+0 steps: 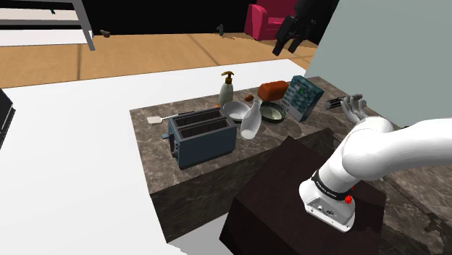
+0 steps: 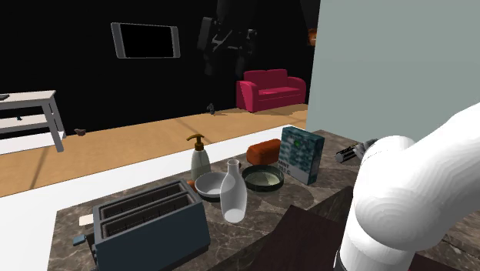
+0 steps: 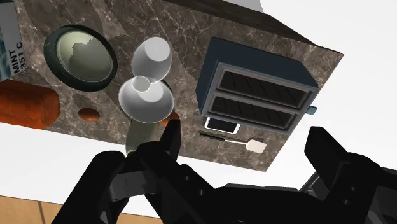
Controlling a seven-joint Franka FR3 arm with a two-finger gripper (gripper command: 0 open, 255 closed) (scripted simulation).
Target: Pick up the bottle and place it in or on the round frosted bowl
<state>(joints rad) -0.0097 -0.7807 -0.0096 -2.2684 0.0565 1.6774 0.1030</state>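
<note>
- Franka gripper [image 1: 286, 48] hangs high over marble counter [image 1: 152, 132], fingers spread wide, nothing btwn them.
- White bottle [image 1: 251, 122] stands upright on counter, just beside pale round bowl [image 1: 234, 110], w/ blue toaster [image 1: 203, 138] near.

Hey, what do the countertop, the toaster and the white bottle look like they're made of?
Countertop: looks like stone, brown-grey with pale marble-like veins. Toaster: dark blue-grey, matte and even; painted metal or plastic, can't tell which. Bottle: plain white, smooth, softly shaded; maybe ceramic or frosted glass, the look leaves it open.
</note>
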